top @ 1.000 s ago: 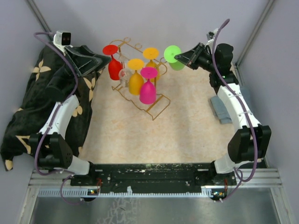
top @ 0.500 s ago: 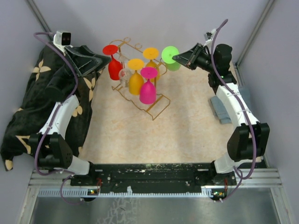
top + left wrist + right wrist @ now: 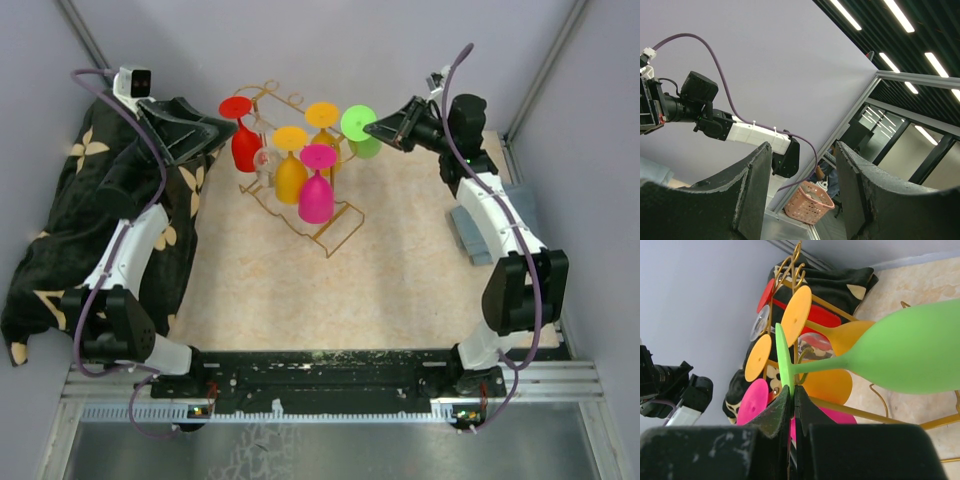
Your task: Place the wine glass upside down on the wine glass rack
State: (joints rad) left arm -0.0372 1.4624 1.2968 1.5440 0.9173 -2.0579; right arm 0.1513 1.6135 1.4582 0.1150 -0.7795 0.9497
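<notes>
My right gripper (image 3: 374, 127) (image 3: 793, 389) is shut on the rim of the foot of a green wine glass (image 3: 360, 131) (image 3: 900, 352). The glass hangs bowl down in the air at the right end of the gold wire wine glass rack (image 3: 320, 228) (image 3: 790, 267). Red (image 3: 244, 140), two orange (image 3: 291, 170) and pink (image 3: 316, 190) glasses hang upside down on the rack, and a clear one (image 3: 264, 160) is there too. My left gripper (image 3: 215, 128) (image 3: 802, 165) stands open and empty to the left of the rack, pointing toward it.
A black cloth with cream flowers (image 3: 60, 220) lies heaped at the left under my left arm. A folded grey-blue cloth (image 3: 472, 235) lies at the right by my right arm. The beige mat (image 3: 340, 300) covers the table's middle.
My right gripper has carried the green glass leftward, closer to the rack's right end. The left arm has not moved.
</notes>
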